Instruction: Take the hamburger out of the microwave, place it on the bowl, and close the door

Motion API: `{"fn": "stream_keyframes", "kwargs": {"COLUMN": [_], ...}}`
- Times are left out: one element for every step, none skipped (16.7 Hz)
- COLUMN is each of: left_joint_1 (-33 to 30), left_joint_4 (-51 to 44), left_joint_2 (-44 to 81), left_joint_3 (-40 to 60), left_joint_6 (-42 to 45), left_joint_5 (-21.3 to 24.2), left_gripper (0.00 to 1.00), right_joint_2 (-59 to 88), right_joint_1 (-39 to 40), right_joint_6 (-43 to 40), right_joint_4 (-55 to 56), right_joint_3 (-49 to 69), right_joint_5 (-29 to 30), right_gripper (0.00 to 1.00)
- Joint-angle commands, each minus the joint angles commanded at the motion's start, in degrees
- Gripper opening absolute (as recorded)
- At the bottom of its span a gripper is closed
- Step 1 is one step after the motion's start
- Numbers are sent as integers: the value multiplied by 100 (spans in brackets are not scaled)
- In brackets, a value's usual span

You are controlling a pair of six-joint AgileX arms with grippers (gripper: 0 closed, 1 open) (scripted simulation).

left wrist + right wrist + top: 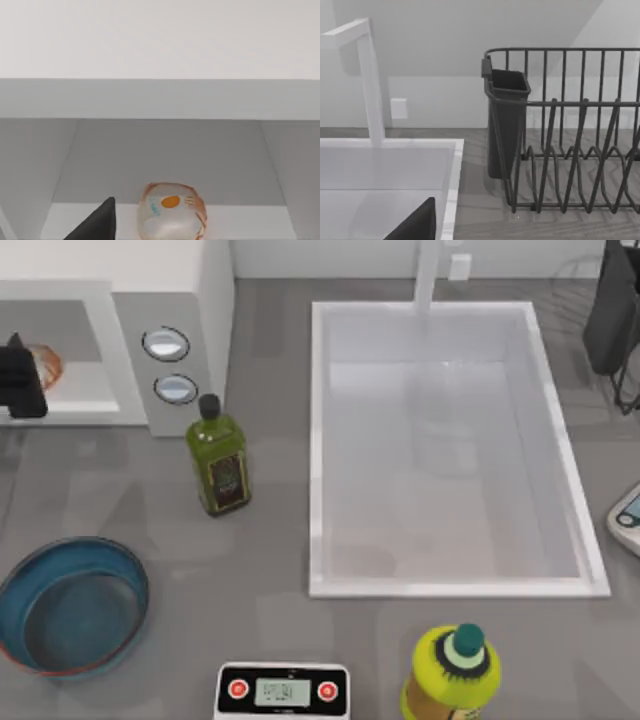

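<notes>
The white microwave (170,300) stands at the table's back left with its cavity (165,150) open. The hamburger (172,212), a pale bun with orange patches, sits on the cavity floor and peeks out beside the gripper in the top view (47,364). My left gripper (22,380) is at the cavity mouth, just short of the hamburger, open and holding nothing; one dark finger (97,225) shows. The blue bowl (75,605) with a reddish rim rests at the front left. The door is out of view. My right arm (612,310) is parked at the back right, its gripper open.
An olive oil bottle (218,455) stands in front of the microwave's knobs. A white sink (450,450) with a faucet (370,85) takes the middle. A scale (283,690) and a yellow bottle (455,670) sit at the front edge. A dish rack (570,135) stands at the back right.
</notes>
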Motion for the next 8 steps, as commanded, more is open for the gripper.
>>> {"fn": "stream_keyframes", "kwargs": {"left_joint_1": [22,45,67,90,114,136,156,174], "left_joint_4": [257,512,762,1007,1243,1470,1687,1894], "left_joint_2": [574,1142,1701,2250,2777,3285,3772,4233], "left_joint_3": [242,482,718,950,1173,1389,1596,1795], "left_joint_6": [14,28,41,54,65,76,86,95], "left_joint_5": [34,69,104,141,177,213,248,281], "left_gripper": [100,100,100,100,100,100,100,100], "right_joint_2": [0,0,0,0,0,0,0,0], "right_joint_1": [0,0,0,0,0,0,0,0], "right_joint_6": [0,0,0,0,0,0,0,0], "right_joint_4": [0,0,0,0,0,0,0,0], "right_joint_3": [0,0,0,0,0,0,0,0], "right_joint_5": [0,0,0,0,0,0,0,0], "right_gripper": [100,100,100,100,100,100,100,100]}}
